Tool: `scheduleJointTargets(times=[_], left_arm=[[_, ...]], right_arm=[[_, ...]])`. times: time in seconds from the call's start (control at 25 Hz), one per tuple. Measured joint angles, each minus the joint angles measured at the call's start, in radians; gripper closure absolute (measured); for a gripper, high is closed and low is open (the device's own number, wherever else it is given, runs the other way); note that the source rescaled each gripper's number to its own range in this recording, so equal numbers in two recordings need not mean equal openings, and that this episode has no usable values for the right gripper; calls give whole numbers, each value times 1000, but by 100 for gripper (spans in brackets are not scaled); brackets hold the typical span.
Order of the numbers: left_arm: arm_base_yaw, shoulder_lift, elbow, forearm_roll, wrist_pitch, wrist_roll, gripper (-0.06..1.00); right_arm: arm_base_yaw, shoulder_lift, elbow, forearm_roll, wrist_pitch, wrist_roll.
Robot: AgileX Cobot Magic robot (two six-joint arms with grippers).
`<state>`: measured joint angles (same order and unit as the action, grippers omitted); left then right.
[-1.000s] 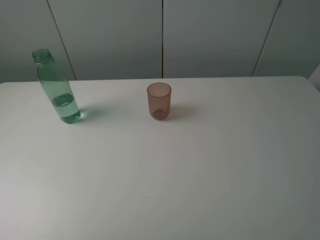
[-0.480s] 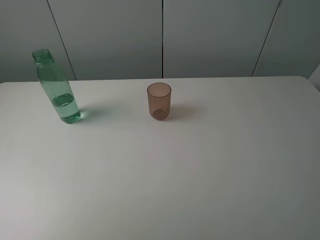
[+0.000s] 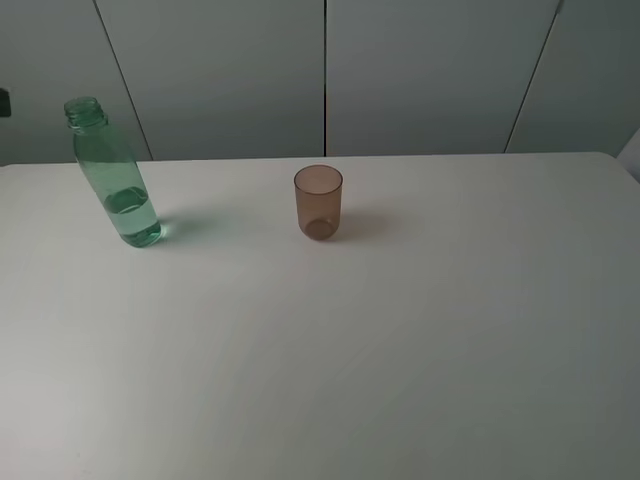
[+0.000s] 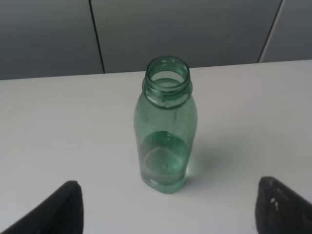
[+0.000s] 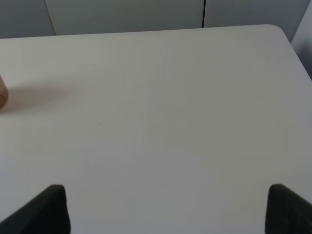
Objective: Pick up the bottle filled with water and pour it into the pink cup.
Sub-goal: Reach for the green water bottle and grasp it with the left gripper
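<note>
Left gripper (image 4: 168,209): fingers (image 4: 58,212) spread wide, gripping nothing. The bottle (image 4: 165,131) stands ahead of them, untouched. Right gripper (image 5: 165,209): likewise spread wide, nothing between. Bottle on its base on the white table (image 3: 400,350); transparent green, threaded neck uncapped, water in the lower part. Pink cup (image 3: 318,202) upright, well apart to the bottle's right in the high view.
</note>
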<state>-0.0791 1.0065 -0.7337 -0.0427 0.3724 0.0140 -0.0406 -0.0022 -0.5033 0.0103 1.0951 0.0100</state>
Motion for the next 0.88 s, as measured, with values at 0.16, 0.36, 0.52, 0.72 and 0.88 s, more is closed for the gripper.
scheduleJointTargets(times=[0.16,0.36,0.52,0.72,0.88], left_arm=[[-32,97,97,6,-228,108,42],[-55,154,243,8,-435,144,42],[-55,194,324,17,-548,149,42],[-55,278,362,17,-699,149,7],[-55,395,362,17,-812,147,-1]], right_arm=[[0,0,0,0,0,0],[0,0,0,0,0,0],[0,0,0,0,0,0],[0,0,0,0,0,0],[0,0,0,0,0,0]])
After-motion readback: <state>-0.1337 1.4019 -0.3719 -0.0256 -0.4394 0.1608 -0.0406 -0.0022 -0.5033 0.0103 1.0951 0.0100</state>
